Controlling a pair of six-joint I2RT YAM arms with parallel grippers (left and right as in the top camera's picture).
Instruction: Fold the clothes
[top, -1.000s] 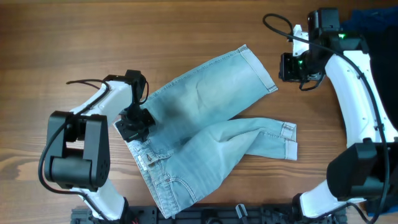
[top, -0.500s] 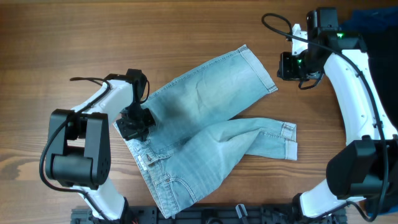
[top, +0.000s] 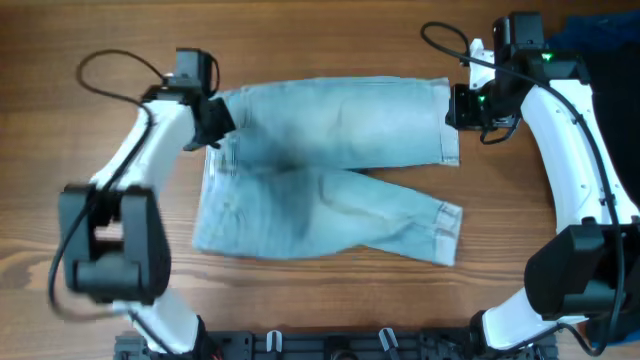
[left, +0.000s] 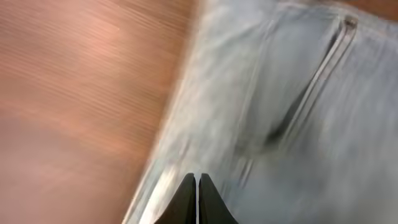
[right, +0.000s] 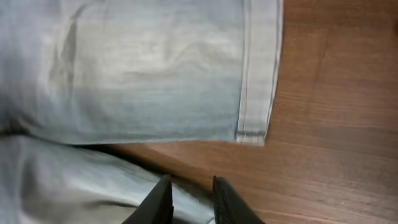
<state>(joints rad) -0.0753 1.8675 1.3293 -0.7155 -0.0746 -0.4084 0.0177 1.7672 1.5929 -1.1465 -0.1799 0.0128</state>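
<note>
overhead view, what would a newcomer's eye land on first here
The pale denim shorts lie spread flat across mid-table, waistband left and cuffed legs pointing right. The left gripper, closed, sits at the waistband's far corner, and the right gripper hovers slightly open beside the far leg's cuff.

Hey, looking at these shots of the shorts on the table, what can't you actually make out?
Left wrist: motion blur smears the denim shorts; seams and pocket detail unreadable.
Overhead: the left arm is motion-blurred; the left gripper fingertips hide under its own body.
Overhead: the dark blue cloth and black garment are cut off by the right edge.
Right wrist: the shorts' lower leg runs off the bottom edge.
</note>
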